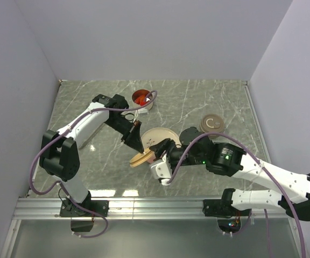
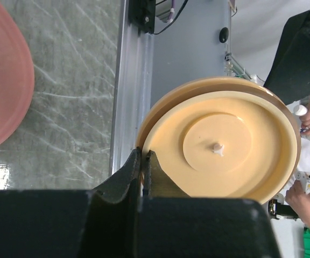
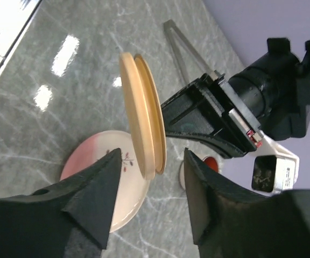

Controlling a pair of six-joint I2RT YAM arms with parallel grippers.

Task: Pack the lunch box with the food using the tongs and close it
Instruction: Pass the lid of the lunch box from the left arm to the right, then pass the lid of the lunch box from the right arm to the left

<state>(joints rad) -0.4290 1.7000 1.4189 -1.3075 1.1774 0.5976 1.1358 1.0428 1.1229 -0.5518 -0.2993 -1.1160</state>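
Holding a tan round lid (image 2: 219,145) by its rim, the left gripper (image 2: 144,157) is pinched tight on it, tilted over the marble table (image 1: 90,102) just beside the pink-and-cream plate (image 3: 132,196). The right gripper (image 3: 150,160) stands wide, one finger on either side of the lid's edge, neither seen to touch it.

Finding: the step in hand appears to be a handover of the lid between the arms, as part of closing the lunch box. The small round white container (image 1: 142,98), with red food pieces inside, sits uncovered and well apart at the far side of the table; it is judged to be the lunch box. A brown disc (image 1: 212,123) with a white mark lies to the right of the plate. The tongs lie on the table near the left arm. The visible part of the plate carries no food.

The next move calls for the right fingers to seat squarely on the lid's two faces before the left lets go, else the lid may tip or drop; it then needs carrying to the container and levelling
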